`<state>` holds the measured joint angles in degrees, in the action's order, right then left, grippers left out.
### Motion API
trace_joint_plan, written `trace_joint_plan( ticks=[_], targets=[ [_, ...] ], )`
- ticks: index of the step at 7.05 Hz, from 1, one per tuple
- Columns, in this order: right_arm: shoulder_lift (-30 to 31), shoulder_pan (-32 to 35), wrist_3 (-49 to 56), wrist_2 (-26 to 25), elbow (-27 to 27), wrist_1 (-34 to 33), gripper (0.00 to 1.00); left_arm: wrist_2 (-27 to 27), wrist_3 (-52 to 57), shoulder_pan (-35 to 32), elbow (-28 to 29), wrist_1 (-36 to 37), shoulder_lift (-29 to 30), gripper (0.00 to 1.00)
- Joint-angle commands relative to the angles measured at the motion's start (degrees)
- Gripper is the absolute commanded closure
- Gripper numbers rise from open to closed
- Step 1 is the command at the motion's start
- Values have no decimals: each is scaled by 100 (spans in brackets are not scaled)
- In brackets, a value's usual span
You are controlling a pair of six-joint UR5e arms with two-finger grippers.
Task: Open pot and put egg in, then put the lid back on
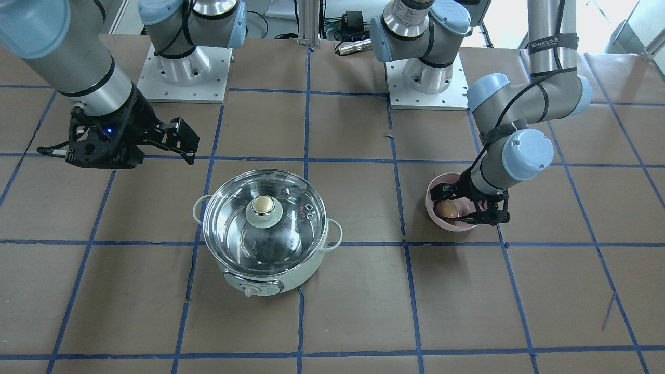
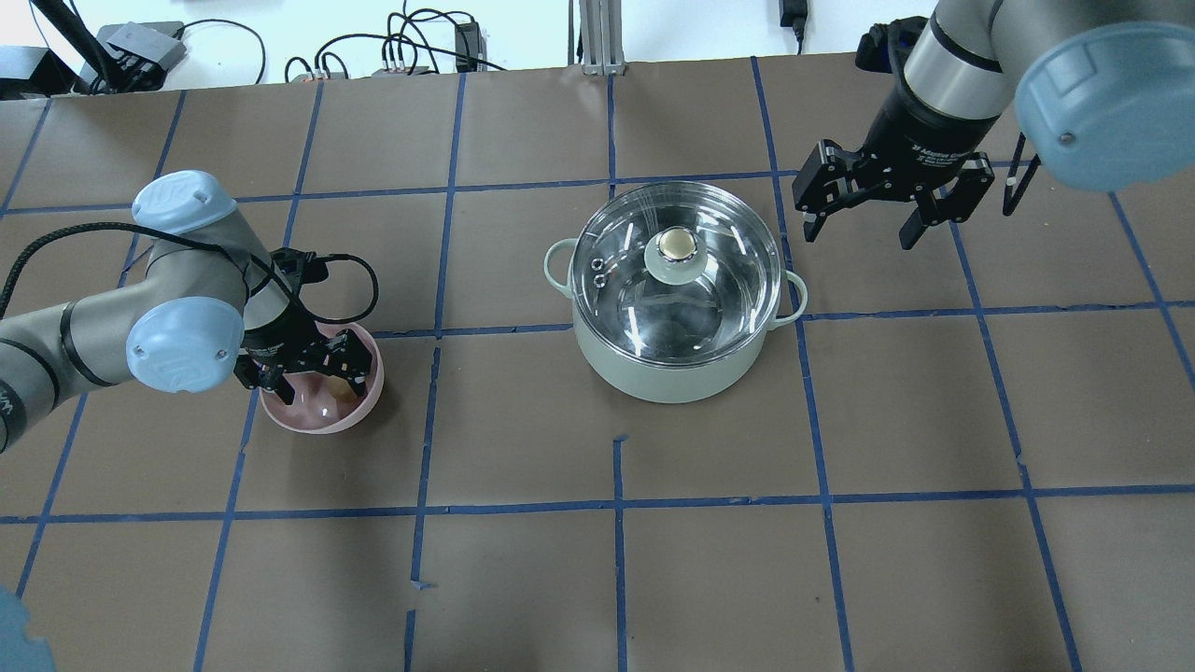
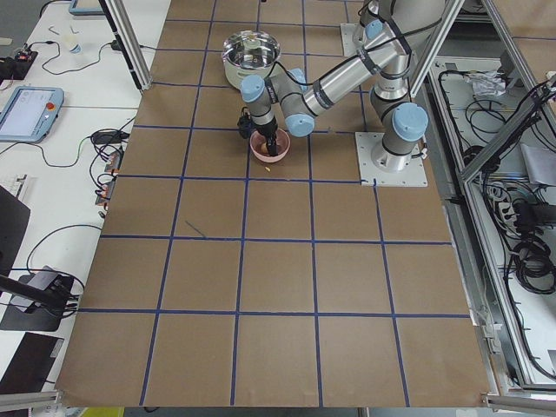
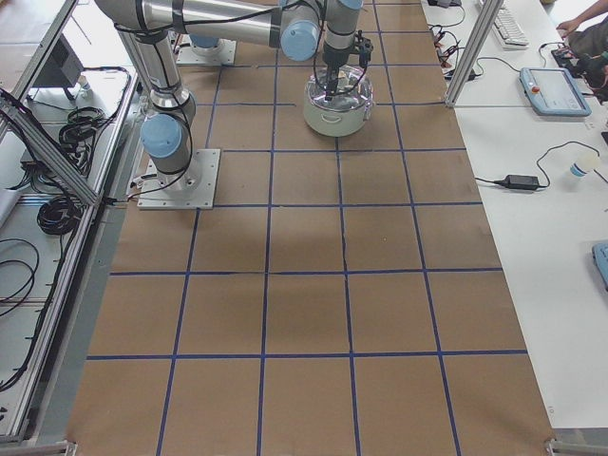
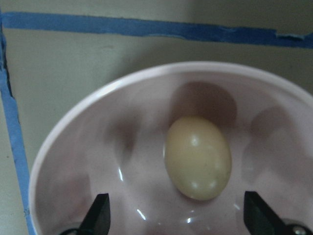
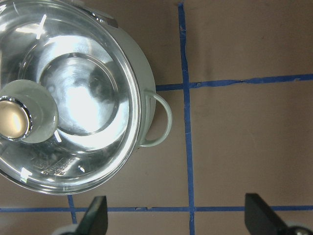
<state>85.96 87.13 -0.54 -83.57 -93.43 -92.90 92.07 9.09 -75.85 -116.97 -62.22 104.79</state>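
- While the lid (image 1: 283, 241) sits closed on the pot (image 1: 270, 278) near the middle of the front-facing frame, its beige knob (image 1: 263, 205) points straight up.
- The pot stands on the brown tabletop (image 2: 840, 420), which is crossed by blue tape lines. Its control dial faces the lower edge of the front-facing frame and its 2 loop handles stick out to the sides.
- The egg (image 5: 197, 157) lies on its side inside the pink bowl (image 5: 63, 147), near the bottom. The bowl sits at the right of the front-facing frame and the left of the overhead frame, well apart from the pot.
- The left gripper (image 2: 313, 378) is lowered into the bowl with its jaws apart. In its wrist view, 1 fingertip shows at each lower corner, with the egg between them and neither tip touching the shell.
- The right gripper (image 2: 861, 231) hovers above the tabletop at the upper right of the overhead frame, just beside the pot. Its jaws are spread wide and hold nothing.
- In the right wrist view, the lidded pot fills the upper left of the frame, with 1 loop handle near the centre and both fingertips over bare tabletop.
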Motion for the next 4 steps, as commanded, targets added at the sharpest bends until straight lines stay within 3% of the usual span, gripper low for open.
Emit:
trace_joint_plan(
  ticks=[1, 4],
  targets=[
    [0, 6, -68, 8, 9, -9, 0, -13, -4, 0, -10, 8, 15, 5],
    [-140, 521, -822, 17, 44, -796, 0, -22, -56, 0, -19, 156, -64, 8]
  ],
)
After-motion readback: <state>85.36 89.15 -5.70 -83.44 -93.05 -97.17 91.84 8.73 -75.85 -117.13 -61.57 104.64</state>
